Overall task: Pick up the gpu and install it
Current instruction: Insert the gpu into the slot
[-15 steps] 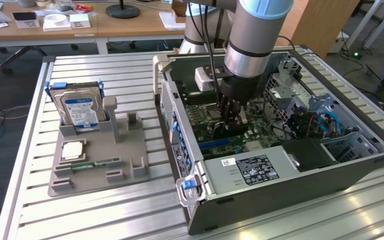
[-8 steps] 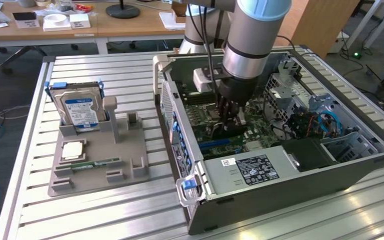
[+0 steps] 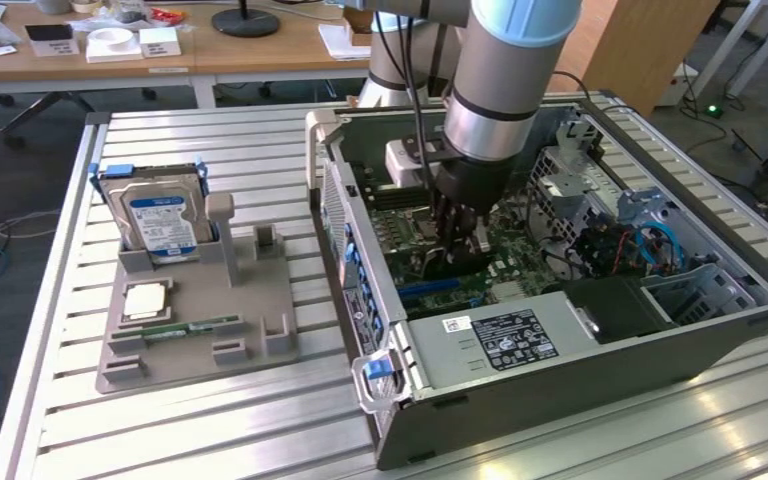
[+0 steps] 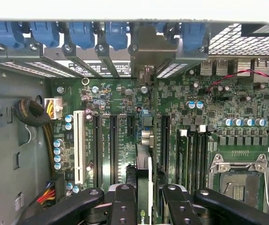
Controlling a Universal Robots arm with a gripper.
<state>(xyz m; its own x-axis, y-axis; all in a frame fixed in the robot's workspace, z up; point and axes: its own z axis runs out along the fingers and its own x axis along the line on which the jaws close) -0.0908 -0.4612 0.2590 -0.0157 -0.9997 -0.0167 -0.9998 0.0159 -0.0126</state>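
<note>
While the gripper (image 4: 148, 199) is closed narrowly on the gpu (image 4: 144, 164), the card stands on edge over the motherboard (image 4: 120, 93), among the long black slots. Its metal end points toward the rear wall of the computer case (image 3: 558, 400), where a row of blue clips (image 4: 82, 33) runs. Whether its lower edge sits in a slot I cannot tell.

On one side of the card lie more black slots, a white slot (image 4: 79, 145) and, beyond it, a cable bundle (image 4: 31, 112). On the other side the memory slots (image 4: 190, 154) stand near, then the processor socket (image 4: 240, 180).

The arm reaches down through the case's open side. The case walls ring it, and the power supply (image 3: 518, 335) sits close by.

On the exterior view's left, well apart from the case, a grey holder (image 3: 271, 290) on the slatted table (image 3: 224, 420) carries an upright hard drive (image 3: 157, 215) and a flat memory stick (image 3: 197, 327).
</note>
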